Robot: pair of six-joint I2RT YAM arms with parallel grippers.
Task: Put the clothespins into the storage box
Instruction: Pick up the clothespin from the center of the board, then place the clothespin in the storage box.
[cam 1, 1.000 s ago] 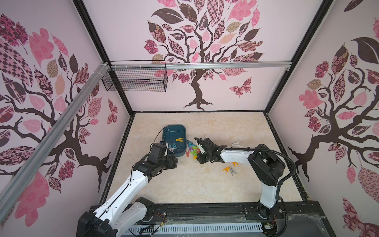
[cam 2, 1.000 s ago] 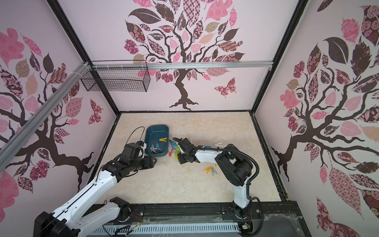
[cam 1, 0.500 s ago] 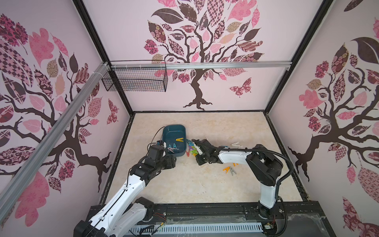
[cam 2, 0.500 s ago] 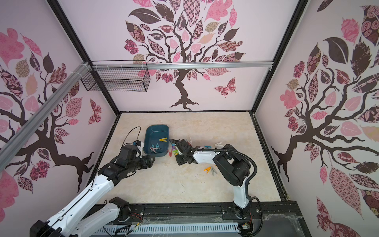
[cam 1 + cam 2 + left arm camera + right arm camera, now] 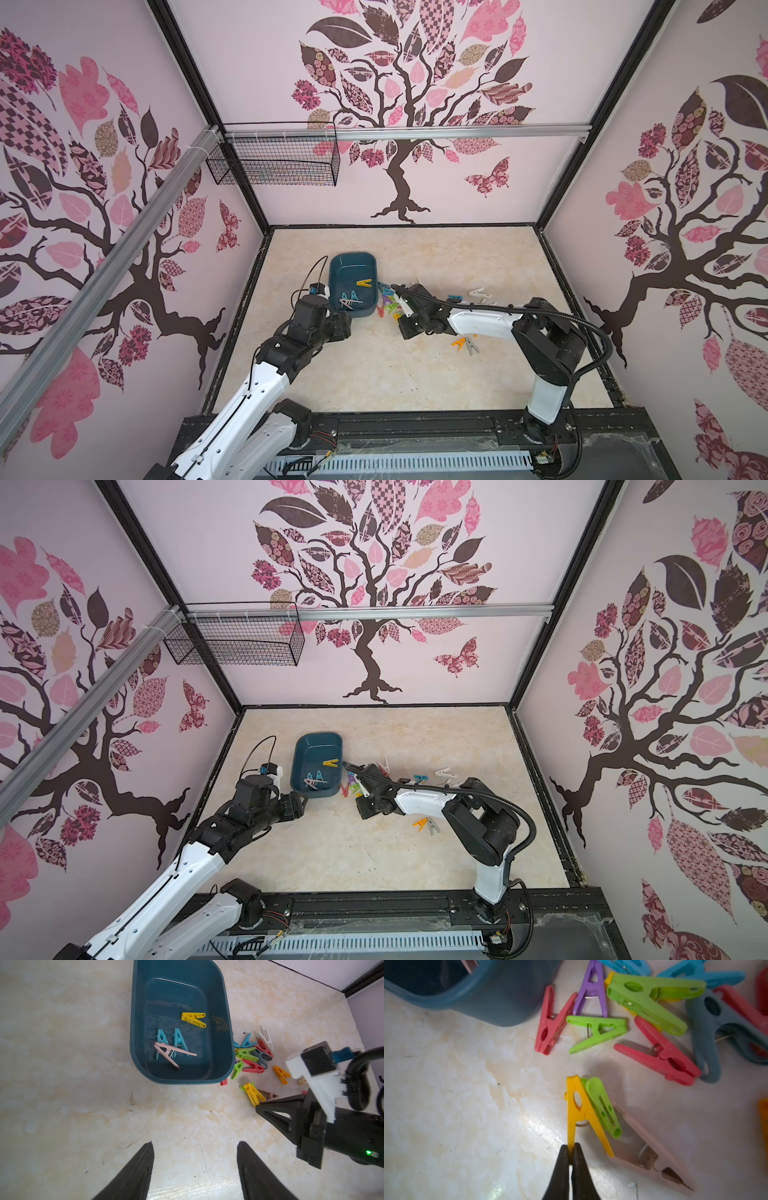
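Note:
The dark teal storage box (image 5: pixel 352 271) (image 5: pixel 220 1012) holds a yellow clothespin (image 5: pixel 193 1019), two teal ones and a pink one (image 5: pixel 172 1053). A mixed pile of clothespins (image 5: pixel 388 305) (image 5: pixel 643 1001) lies on the floor beside the box. My right gripper (image 5: pixel 571 1148) (image 5: pixel 400 316) is shut on one leg of a yellow clothespin (image 5: pixel 579 1109). That pin rests against a green one (image 5: pixel 602 1105) and a pale pink one (image 5: pixel 643 1151). My left gripper (image 5: pixel 195 1145) (image 5: pixel 345 322) stands open over bare floor just short of the box's near end, with nothing in it.
An orange and a grey clothespin (image 5: pixel 464 344) lie under the right arm. White (image 5: pixel 480 294) and teal (image 5: pixel 454 298) ones lie behind it. A black wire basket (image 5: pixel 274 160) hangs on the back rail. Walls close in three sides.
My right gripper has reached into the pile's near edge and closed on the yellow clothespin's leg. The left arm has hardly moved and stays open.

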